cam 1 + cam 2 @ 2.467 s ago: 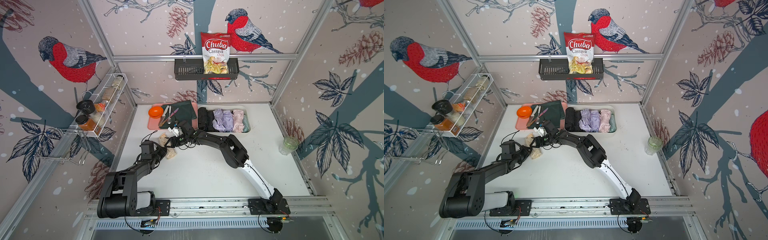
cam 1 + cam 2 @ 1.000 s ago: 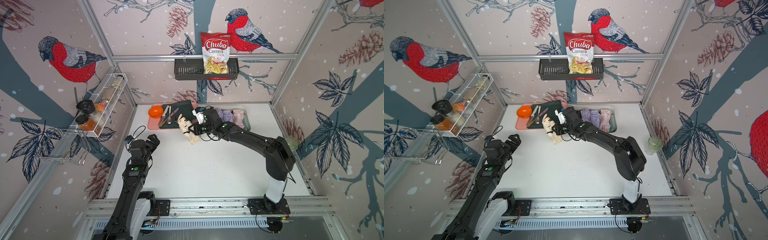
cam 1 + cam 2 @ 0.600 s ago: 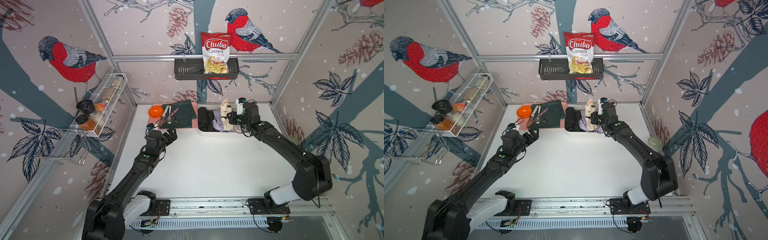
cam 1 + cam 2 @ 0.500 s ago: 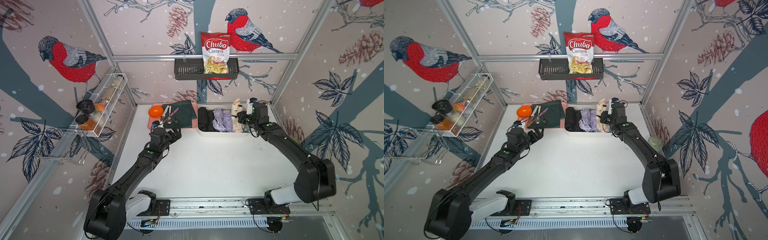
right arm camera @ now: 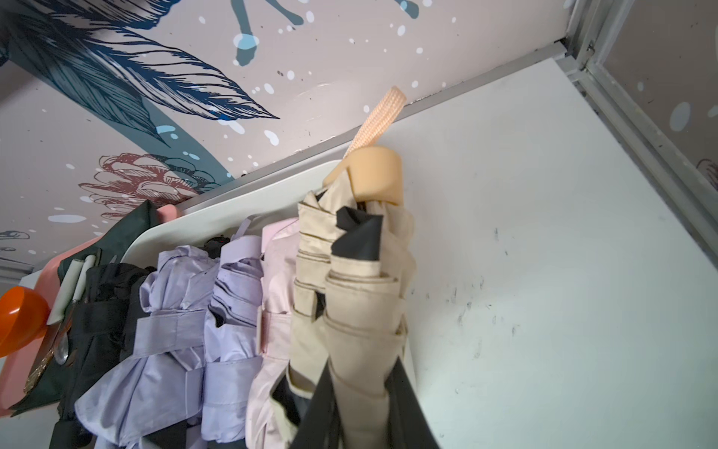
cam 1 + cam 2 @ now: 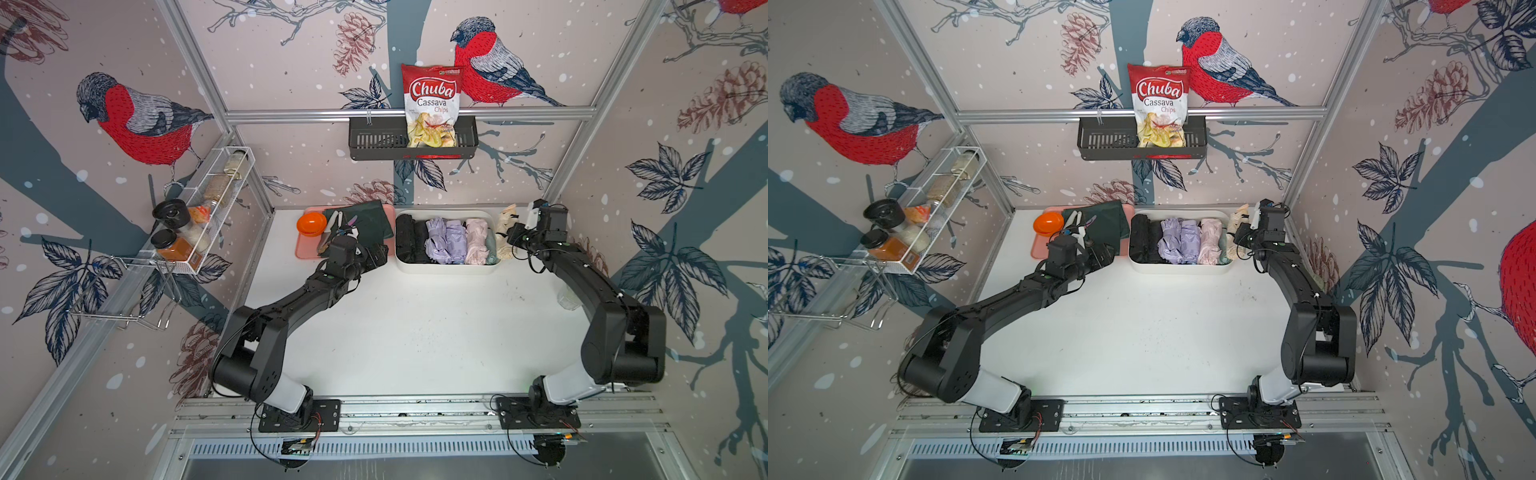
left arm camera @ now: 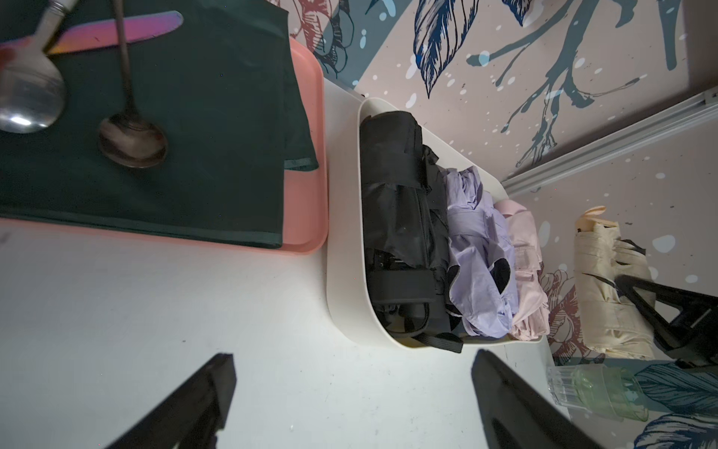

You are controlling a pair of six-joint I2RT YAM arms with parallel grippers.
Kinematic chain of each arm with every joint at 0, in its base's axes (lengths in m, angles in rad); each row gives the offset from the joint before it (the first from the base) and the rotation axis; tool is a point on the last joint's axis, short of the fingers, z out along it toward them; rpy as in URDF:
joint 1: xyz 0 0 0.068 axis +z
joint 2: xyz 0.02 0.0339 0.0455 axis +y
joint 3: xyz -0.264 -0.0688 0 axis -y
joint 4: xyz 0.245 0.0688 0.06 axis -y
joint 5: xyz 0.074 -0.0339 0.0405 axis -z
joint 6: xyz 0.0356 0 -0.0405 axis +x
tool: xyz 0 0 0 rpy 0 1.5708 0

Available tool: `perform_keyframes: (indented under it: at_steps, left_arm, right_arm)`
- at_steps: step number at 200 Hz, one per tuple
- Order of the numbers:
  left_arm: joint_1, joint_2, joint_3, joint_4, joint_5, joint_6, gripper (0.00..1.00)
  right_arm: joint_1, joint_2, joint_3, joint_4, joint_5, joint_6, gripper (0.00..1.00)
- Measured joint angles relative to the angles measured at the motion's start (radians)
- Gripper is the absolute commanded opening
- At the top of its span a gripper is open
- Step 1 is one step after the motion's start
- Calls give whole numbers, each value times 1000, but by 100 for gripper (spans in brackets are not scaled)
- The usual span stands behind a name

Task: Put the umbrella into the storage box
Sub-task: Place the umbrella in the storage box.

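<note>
A cream folded umbrella [image 6: 505, 230] [image 5: 349, 295] with a peach handle is held off the table at the right end of the storage box, and my right gripper [image 6: 514, 239] [image 5: 361, 388] is shut on it. The left wrist view also shows this umbrella [image 7: 606, 287] beyond the box. The cream-white storage box [image 6: 446, 269] [image 6: 1179, 268] [image 7: 342, 272] holds black, lilac and pink folded umbrellas side by side. My left gripper [image 6: 380, 255] [image 7: 353, 363] stands open and empty over the table by the box's left end.
A pink tray [image 6: 303, 251] with a dark green cloth, cutlery and an orange bowl [image 6: 311, 223] lies left of the box. A clear glass [image 6: 567, 297] stands by the right wall. A black wall basket [image 6: 374, 143] holds a chips bag. A wire rack [image 6: 199, 216] hangs on the left wall.
My right gripper carried the cream umbrella from the table near the tray across the box to its right end. My left arm stretched toward the box's left end, opening wide.
</note>
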Motion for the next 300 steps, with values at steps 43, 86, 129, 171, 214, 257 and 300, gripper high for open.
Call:
perform_keyframes:
  at_steps: [43,86,129,171,214,257,300]
  left_arm:
    - [-14,141,104,11,59,1,98]
    - [-18,213,168,24,100,1,98]
    - [-28,266,204,35,131,0,98]
    - [-40,307,240,35,151,0,98]
    - [-47,346,272,35,160,0,98]
    - [-49,358,280,34,175,0,98]
    - [-50,365,285,34,177,0,98]
  right_arm:
    - [-8,77,41,10,-43,-4,0]
    - [-10,155,77,18,-58,-3,0]
    - [-6,203,106,19,-64,-3,0]
    - [23,249,139,17,-58,-3,0]
    - [61,291,175,5,5,-3,0]
    - [77,328,211,-27,66,1,0]
    - [98,343,216,-23,77,-24,0]
